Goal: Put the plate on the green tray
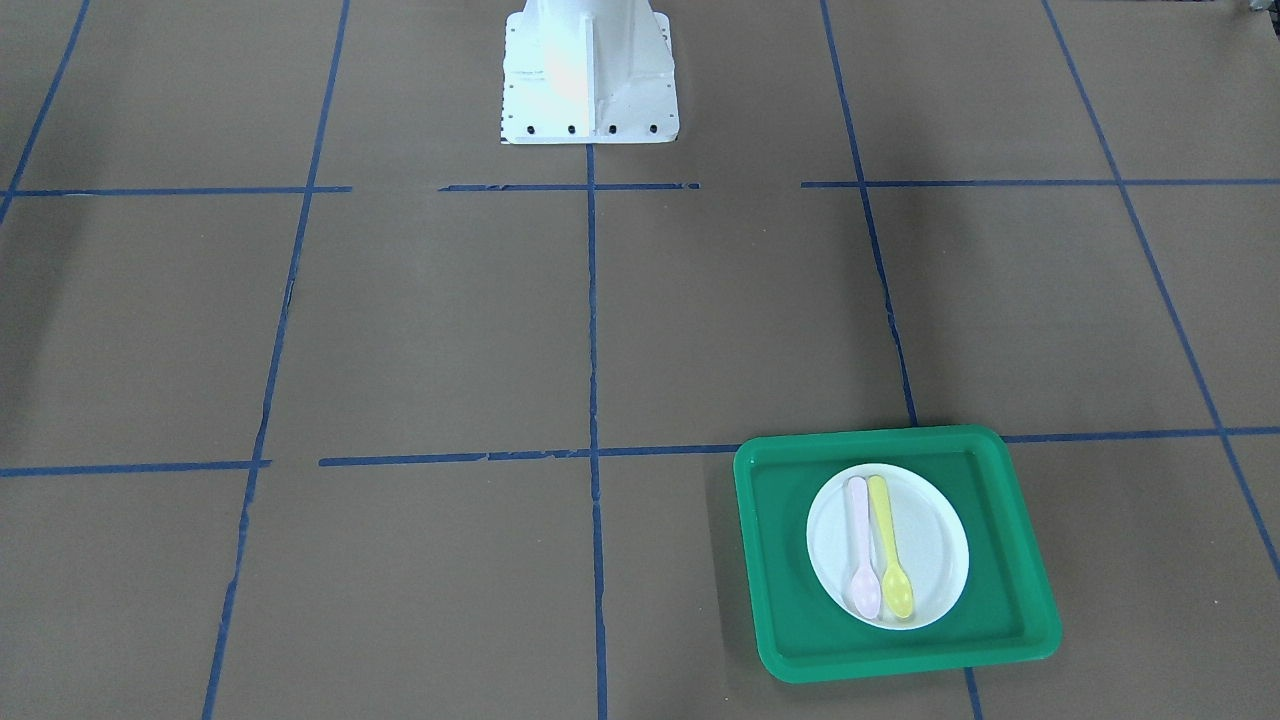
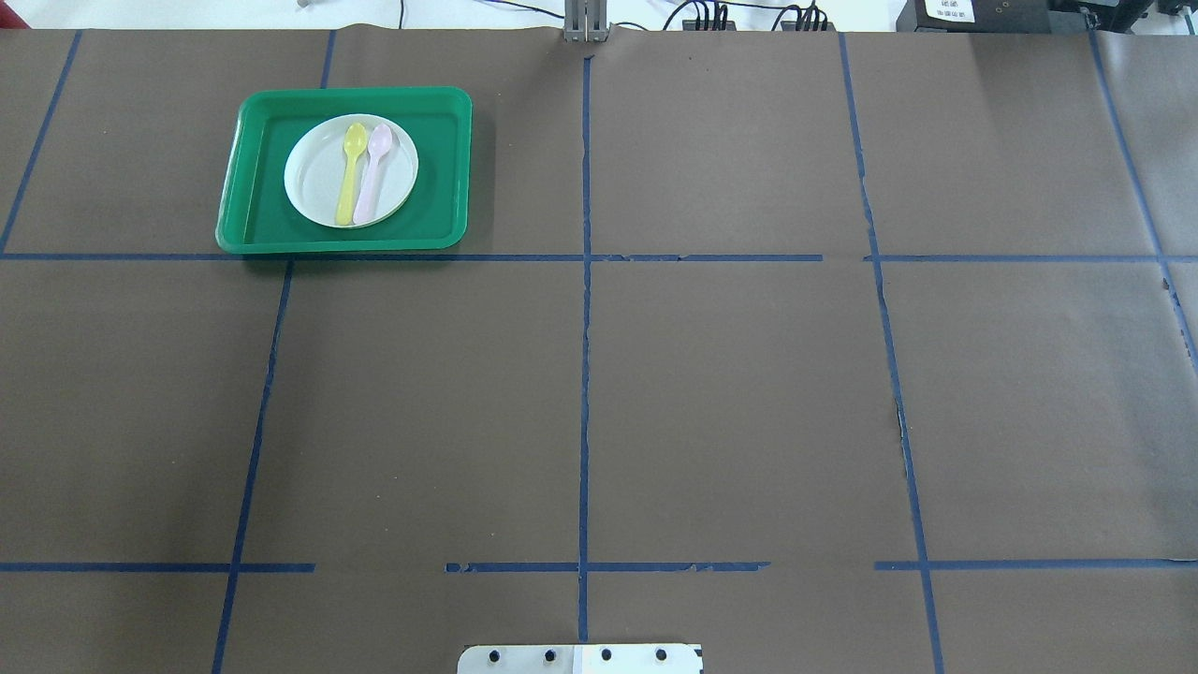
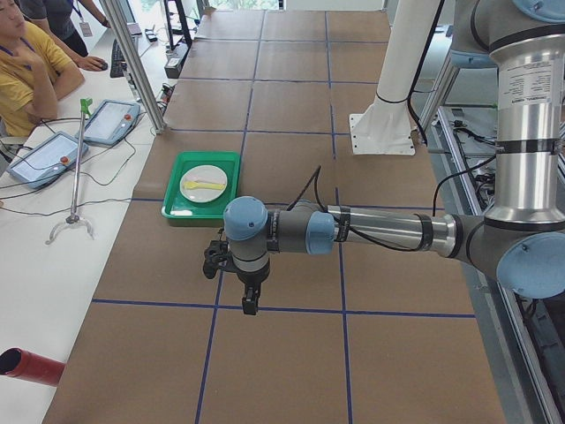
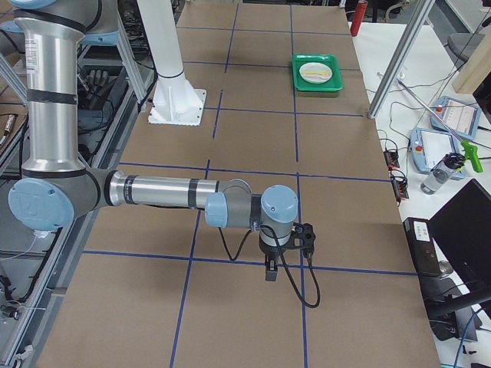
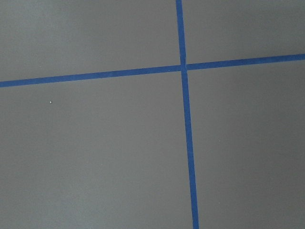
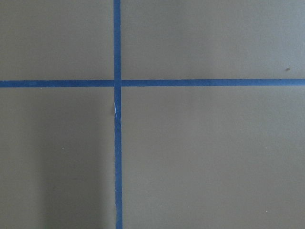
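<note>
Item 1, tray (image 2: pixel 260 208): green, rectangular, low rim. You find it flat on the table (image 2: pixel 730 402) at the far left of the overhead view, its near edge along a line of blue tape (image 2: pixel 585 374). In the front-facing view the same tray (image 1: pixel 780 560) sits near right.

Item 2, plate (image 2: pixel 314 173): white, round, lying inside the tray, roughly central, with green floor showing all round it. Front-facing view confirms the plate (image 1: pixel 935 550) is wholly within the rim.

Item 3, yellow spoon (image 2: pixel 349 183) and pink spoon (image 2: pixel 371 183): both on the plate, side by side, bowls toward the far edge, handles toward the robot. The yellow one lies left of the pink in the overhead view. You see the pair again from the front, yellow (image 1: pixel 885 540) and pink (image 1: pixel 858 540). They look close enough to touch at the handles, but you cannot be sure at this size.

Item 4, left gripper (image 3: pixel 251 302): pointing down above the table over a tape line, well apart from the tray, on an arm stretched out level. Only the side view shows it, so you cannot tell how its fingers stand.

Item 5, right gripper (image 4: pixel 270 272): likewise pointing down above the table at the far end from the tray. Finger state cannot be told.

Item 6, both wrist views: brown paper and a tape crossing only.

Item 7, white base (image 1: pixel 588 75): bolted at the robot's edge of the table.
</note>
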Robot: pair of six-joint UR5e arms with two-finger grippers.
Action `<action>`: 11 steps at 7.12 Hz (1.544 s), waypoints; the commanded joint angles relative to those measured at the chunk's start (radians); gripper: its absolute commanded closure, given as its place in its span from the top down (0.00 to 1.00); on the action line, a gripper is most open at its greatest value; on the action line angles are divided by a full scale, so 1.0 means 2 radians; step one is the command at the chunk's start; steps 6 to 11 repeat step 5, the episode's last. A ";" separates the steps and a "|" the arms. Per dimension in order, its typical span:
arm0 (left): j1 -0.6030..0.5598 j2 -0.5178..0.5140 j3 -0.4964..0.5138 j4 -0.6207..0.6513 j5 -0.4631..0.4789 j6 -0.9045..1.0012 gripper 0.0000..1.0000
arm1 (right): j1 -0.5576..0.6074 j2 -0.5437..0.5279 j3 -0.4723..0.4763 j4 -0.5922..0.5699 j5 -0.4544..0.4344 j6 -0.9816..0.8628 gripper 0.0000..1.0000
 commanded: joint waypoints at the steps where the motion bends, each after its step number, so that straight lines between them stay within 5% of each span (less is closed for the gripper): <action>1: -0.001 0.000 -0.004 0.000 0.000 -0.001 1.00 | 0.000 0.000 0.000 0.000 0.001 0.000 1.00; 11: 0.000 -0.003 -0.010 0.000 -0.003 -0.002 1.00 | 0.000 0.000 0.000 0.000 0.001 0.000 1.00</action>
